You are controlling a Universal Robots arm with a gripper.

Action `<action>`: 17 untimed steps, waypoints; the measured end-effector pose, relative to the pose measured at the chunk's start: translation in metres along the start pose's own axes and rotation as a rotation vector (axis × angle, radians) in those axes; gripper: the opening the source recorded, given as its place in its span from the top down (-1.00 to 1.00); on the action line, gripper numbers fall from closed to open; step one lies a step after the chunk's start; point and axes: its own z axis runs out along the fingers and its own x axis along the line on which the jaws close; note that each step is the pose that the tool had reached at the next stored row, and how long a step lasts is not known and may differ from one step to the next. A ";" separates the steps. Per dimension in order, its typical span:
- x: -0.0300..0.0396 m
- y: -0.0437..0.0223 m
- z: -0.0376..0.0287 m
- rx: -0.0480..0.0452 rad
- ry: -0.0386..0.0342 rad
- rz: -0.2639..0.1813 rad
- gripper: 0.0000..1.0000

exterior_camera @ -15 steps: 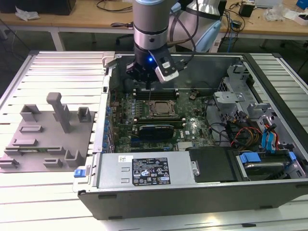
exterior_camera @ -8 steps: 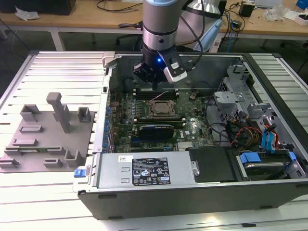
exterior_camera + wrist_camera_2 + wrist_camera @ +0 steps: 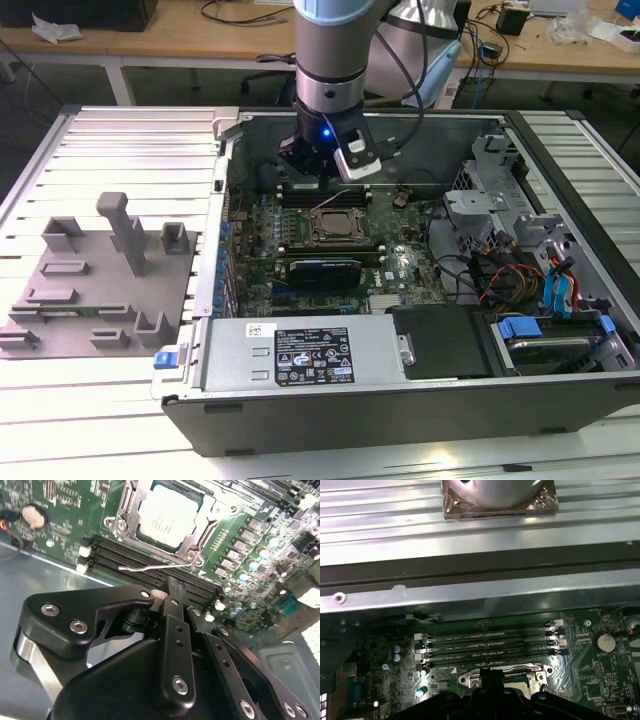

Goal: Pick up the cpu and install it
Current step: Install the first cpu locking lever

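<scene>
1. The gripper hangs inside the open computer case. In the exterior view it sits low over the memory slots, close to the case's far wall.
2. In the second wrist view the gripper has its fingertips drawn together, with no gap showing between them and nothing held.
3. The cpu lies flat in the socket frame on the motherboard. Its silvery top is bare, and the frame's edges ring it closely on every side.
4. The gripper is apart from the cpu. The memory slots and a thin wire lever lie between the tips and the socket frame.
5. In the first wrist view the memory slots run parallel to the case's back wall. The wall rises just beyond them, so that side is tight.
6. In the exterior view the socket frame sits mid-board.
   - Toward the exterior view's right, a drive cage and cables crowd the space.
   - The power supply closes off the near edge.
7. The case is open at the top, and the arm comes down through that opening.
8. At the exterior view's left, outside the case, a grey fixture plate rests on the slatted table, well apart from the gripper.
</scene>
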 end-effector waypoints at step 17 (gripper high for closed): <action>-0.0006 0.0035 0.0195 0.0075 -0.0453 0.229 0.79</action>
